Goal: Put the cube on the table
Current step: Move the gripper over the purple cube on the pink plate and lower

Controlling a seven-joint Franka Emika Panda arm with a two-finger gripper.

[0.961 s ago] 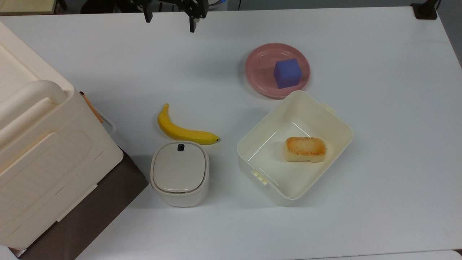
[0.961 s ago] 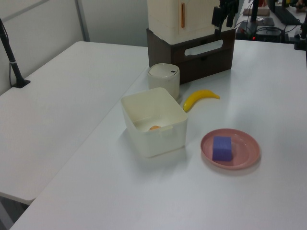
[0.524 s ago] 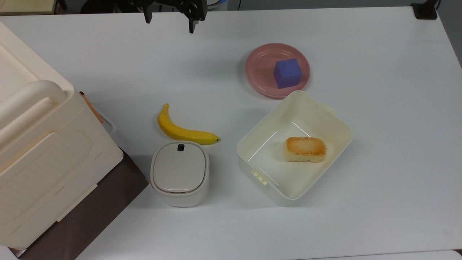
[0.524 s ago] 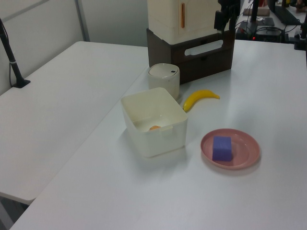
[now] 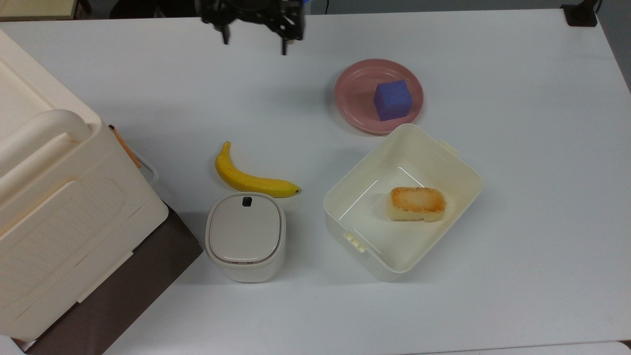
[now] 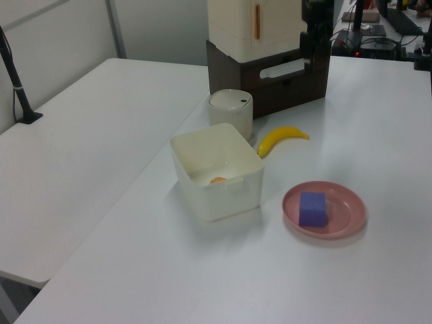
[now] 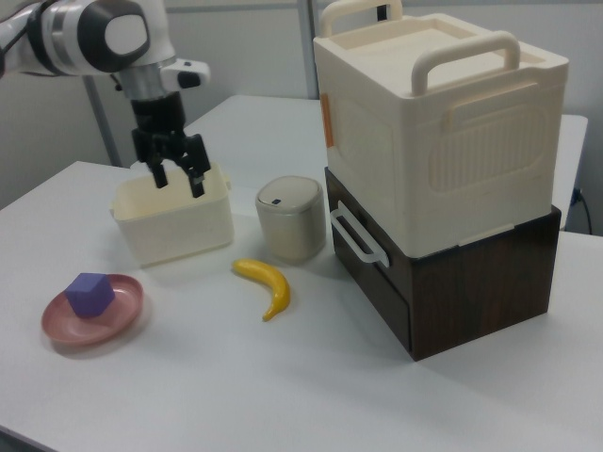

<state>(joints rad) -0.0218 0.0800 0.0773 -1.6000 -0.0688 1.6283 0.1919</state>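
The bench [image 5: 517,197] is carrying several things, among them: a cream bin [image 5: 461,180] sitting just beside the pink plate [image 5: 352,93], and the cube [image 5: 392,100] resting on that plate, toward the bin side. The jaws [image 7: 178,176] are hanging open and empty, high above the bench and well apart from the cube. A risk I am judging: a finger descending on the bin side could be clipping the bin wall or tipping the shallow plate.
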